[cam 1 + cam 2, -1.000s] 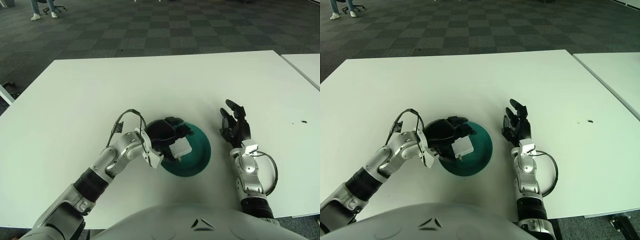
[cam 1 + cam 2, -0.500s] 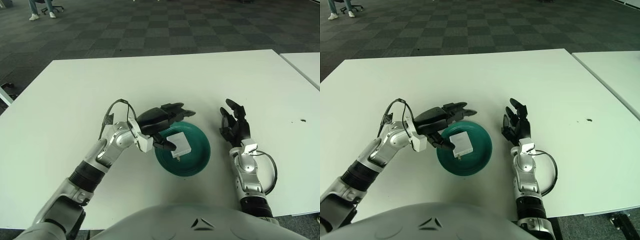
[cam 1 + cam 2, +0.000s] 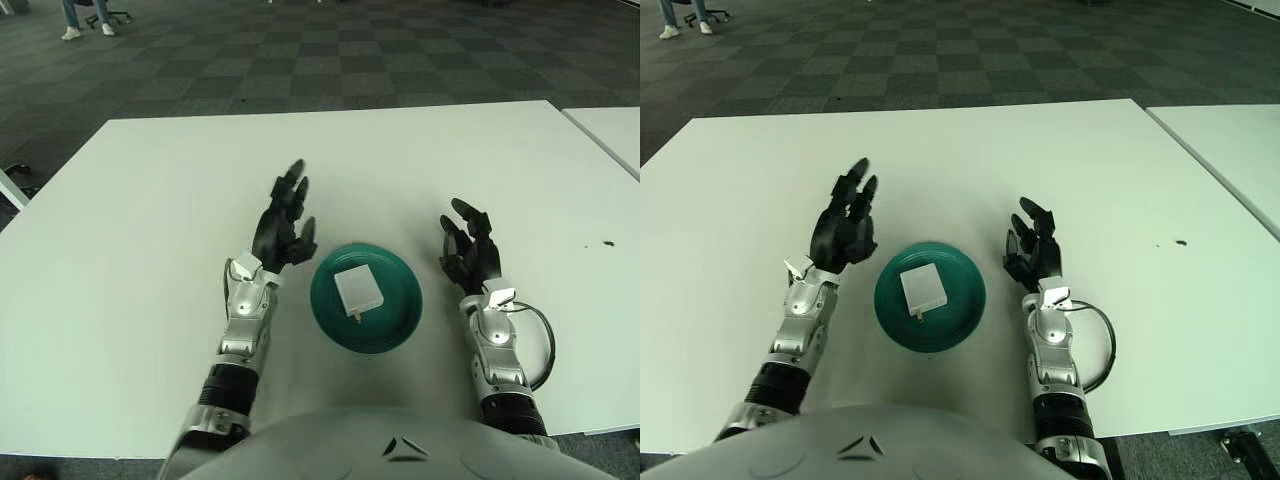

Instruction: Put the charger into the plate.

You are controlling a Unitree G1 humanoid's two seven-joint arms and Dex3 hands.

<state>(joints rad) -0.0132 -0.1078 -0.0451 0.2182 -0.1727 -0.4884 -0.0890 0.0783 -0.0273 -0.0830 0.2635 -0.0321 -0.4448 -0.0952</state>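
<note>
Table (image 3: pixel 150 200): wide white top, carrying the plate and both arms; a second white table edge shows at far right.
Plate (image 3: pixel 395 320): round, dark green, between the two hands, near the table's front edge.
Left hand (image 3: pixel 283 222): raised just left of the plate, fingers (image 3: pixel 294 185) stretched out and spread, holding nothing, clear of the plate.
Right hand (image 3: pixel 468 248): shows just right of the plate, fingers loosely extended upward, grasping nothing.
Charger (image 3: pixel 357 290): white, squarish, lying flat inside the plate, slightly left of its centre, released from any grip.
</note>
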